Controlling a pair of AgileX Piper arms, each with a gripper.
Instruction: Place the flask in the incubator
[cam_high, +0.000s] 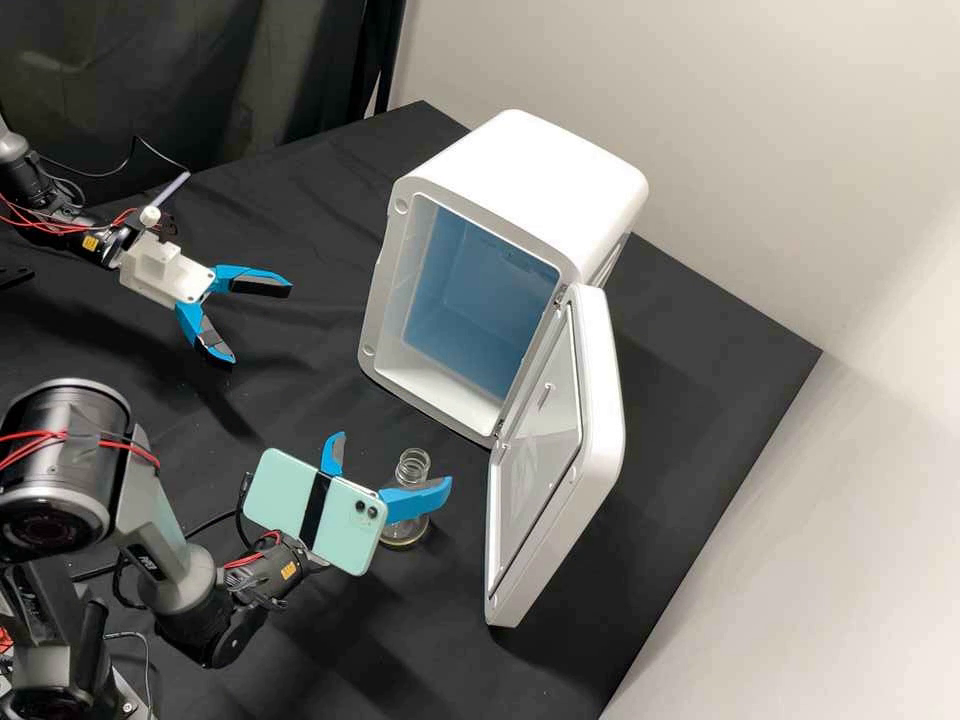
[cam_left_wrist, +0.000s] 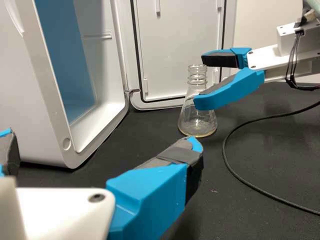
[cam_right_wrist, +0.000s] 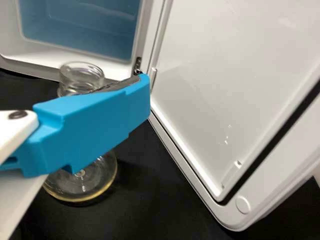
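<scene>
1. High view: the glass conical flask (cam_high: 412, 468) stands upright on the black bench (cam_high: 700, 380), just in front of the open incubator (cam_high: 540, 175) and beside its swung-out door (cam_high: 603, 400).
2. The right gripper (cam_high: 393, 461) has its fingers spread either side of the flask's neck. One finger lies close against the glass, and I cannot tell whether it touches.
3. The left gripper (cam_high: 258, 322) hangs with its fingers wide apart, well away from the flask.

In the high view the phone (cam_high: 315, 510) on the right wrist hides the right gripper's (cam_high: 392, 460) body, and a blue finger (cam_high: 418, 497) covers part of the flask's (cam_high: 413, 468) body. In the right wrist view the incubator (cam_right_wrist: 75, 30) and its door (cam_right_wrist: 240, 100) run off the edges.
</scene>
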